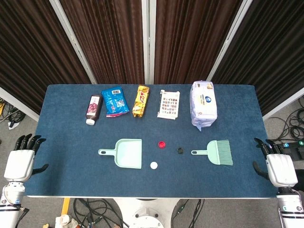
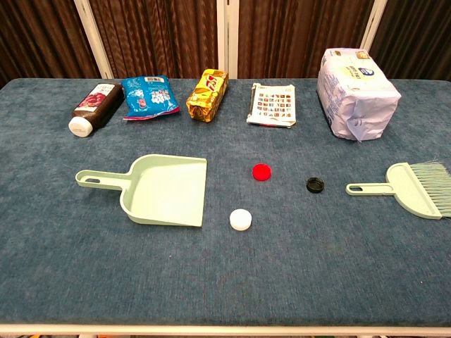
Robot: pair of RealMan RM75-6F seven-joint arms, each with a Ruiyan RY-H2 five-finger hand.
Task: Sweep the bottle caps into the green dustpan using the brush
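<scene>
A pale green dustpan (image 1: 127, 153) (image 2: 164, 189) lies flat on the blue table, handle to the left, mouth facing right. To its right lie a red cap (image 1: 162, 144) (image 2: 261, 171), a black cap (image 1: 180, 150) (image 2: 316, 185) and a white cap (image 1: 154, 165) (image 2: 240, 220). The green brush (image 1: 217, 152) (image 2: 411, 190) lies further right, handle toward the caps. My left hand (image 1: 21, 159) hangs off the table's left edge and my right hand (image 1: 278, 167) off the right edge, both with fingers apart and holding nothing. Neither hand shows in the chest view.
Along the back of the table (image 1: 66, 133) lie a dark bottle (image 1: 93, 109), a blue snack bag (image 1: 114, 101), a gold snack bag (image 1: 140, 100), a flat printed packet (image 1: 168, 104) and a white tissue pack (image 1: 203, 103). Dark curtains hang behind.
</scene>
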